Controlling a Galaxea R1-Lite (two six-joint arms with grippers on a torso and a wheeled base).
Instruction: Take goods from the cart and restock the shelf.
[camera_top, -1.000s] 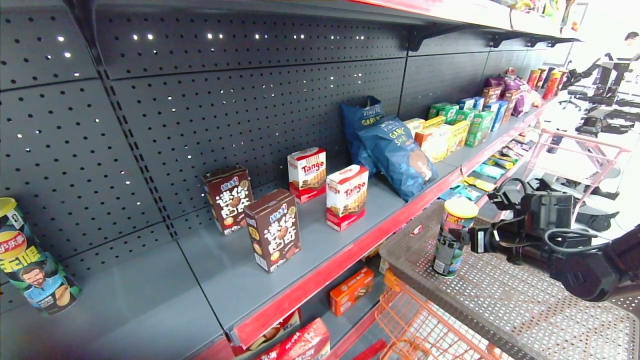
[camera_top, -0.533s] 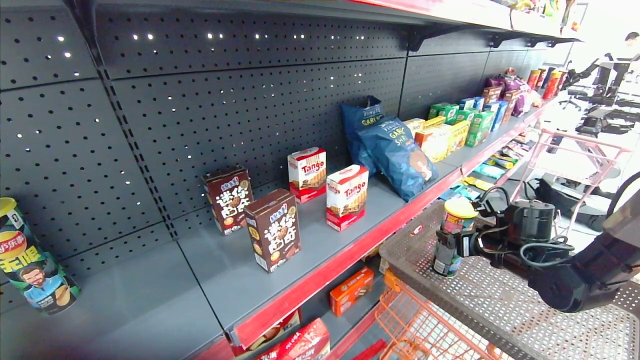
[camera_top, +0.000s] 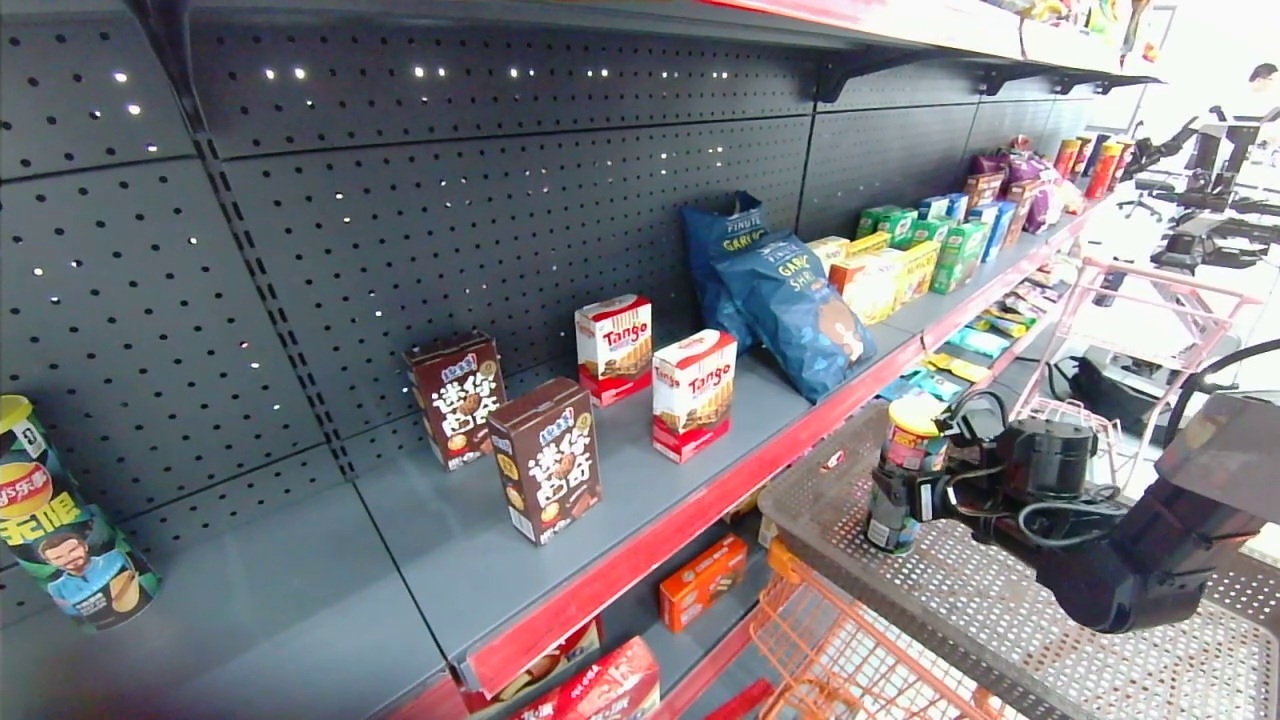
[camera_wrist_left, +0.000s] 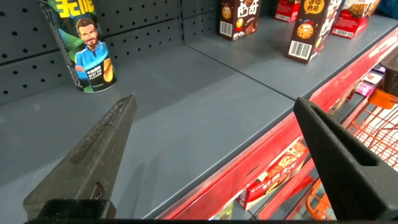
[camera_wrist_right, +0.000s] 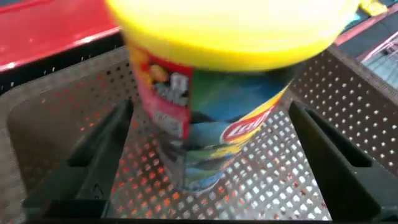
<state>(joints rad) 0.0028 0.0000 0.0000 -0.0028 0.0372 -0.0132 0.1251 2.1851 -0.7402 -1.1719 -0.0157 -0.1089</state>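
Although restocking looked barely begun, the next item was lined up for a pick. Nearest, at the lower right, the cart's perforated tray (camera_top: 1000, 600) carried a tall chip can (camera_top: 912, 445) with a yellow lid, standing upright near the tray's left edge. The right claw (camera_top: 905, 492) sat level with the can's middle, its fingers spread and flanking the can on both sides. In the right wrist view a gap showed between each finger and the can, so it was not yet pinched.

Beyond the tray ran the grey shelf (camera_top: 650, 480) with its red front lip. A matching can (camera_top: 60, 540) stood at the shelf's far left, with bare shelf beside it. This was probably where the cart's can belonged. The left claw (camera_wrist_left: 214, 104) hung over that bare stretch, spread wide and holding nothing.

Farther right along the shelf stood two brown boxes (camera_top: 545, 460), two red-and-white boxes (camera_top: 693, 393), then blue bags (camera_top: 790, 310) leaning against the back panel.
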